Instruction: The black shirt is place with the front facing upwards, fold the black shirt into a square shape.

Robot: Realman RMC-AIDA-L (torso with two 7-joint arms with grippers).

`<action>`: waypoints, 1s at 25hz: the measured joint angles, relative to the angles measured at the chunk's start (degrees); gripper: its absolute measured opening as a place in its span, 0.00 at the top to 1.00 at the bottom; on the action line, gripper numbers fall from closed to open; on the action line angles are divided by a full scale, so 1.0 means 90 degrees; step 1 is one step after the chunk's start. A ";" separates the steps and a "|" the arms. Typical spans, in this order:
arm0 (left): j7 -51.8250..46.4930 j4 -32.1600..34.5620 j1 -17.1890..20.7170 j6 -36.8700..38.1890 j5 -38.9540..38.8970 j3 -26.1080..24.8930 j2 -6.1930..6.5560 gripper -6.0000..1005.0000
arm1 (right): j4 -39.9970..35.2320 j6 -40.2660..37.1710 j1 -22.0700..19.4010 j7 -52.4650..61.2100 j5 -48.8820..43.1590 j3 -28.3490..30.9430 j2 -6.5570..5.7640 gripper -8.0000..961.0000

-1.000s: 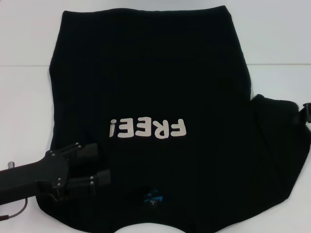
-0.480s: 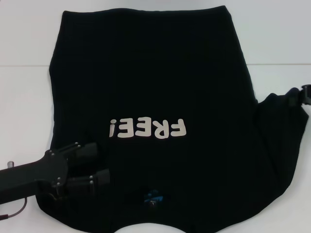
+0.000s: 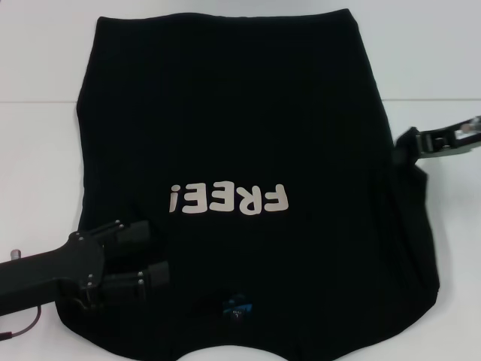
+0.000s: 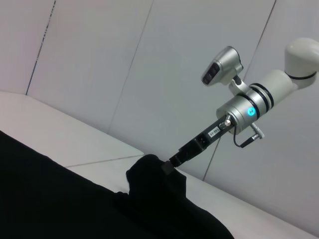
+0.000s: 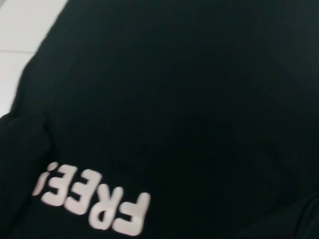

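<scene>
Beside right pincer, black shirt

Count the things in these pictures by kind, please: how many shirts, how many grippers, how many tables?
Shirts: 1, the black shirt, spread out with its lettering up.
Grippers: 2, the left gripper open over the shirt's near left part, the right gripper shut on the shirt's right edge.
Tables: 1, the white table under the shirt.
Total: 4.

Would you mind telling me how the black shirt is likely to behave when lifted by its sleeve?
Probably floppy: the black shirt bunches and sags where the right pincer grips its sleeve. Likely light, since one small pinch raises the fold. It may drag rather than slide freely.
</scene>
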 joint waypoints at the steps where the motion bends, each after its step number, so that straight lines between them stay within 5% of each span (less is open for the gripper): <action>1: 0.0000 0.0000 0.0000 0.0000 0.0000 0.0000 0.0001 0.06 | 0.0008 0.0001 0.0025 -0.0017 0.0045 -0.0074 0.0039 0.90; 13: 0.0000 0.0000 -0.0003 -0.0015 -0.0010 -0.0027 0.0001 0.06 | 0.0244 0.0184 0.0214 -0.0563 0.0468 -0.0576 0.0369 0.87; 20: -0.0460 -0.0014 0.0002 -0.0068 -0.0058 -0.0202 0.0004 0.06 | 0.0636 0.0085 -0.0144 -0.1410 0.1670 -0.0439 0.0213 0.75; 25: -0.1819 0.0003 -0.0043 -0.0064 -0.0058 -0.0461 0.0216 0.06 | 0.0727 -0.0133 -0.1001 -0.2988 0.2923 -0.0404 0.0116 0.64</action>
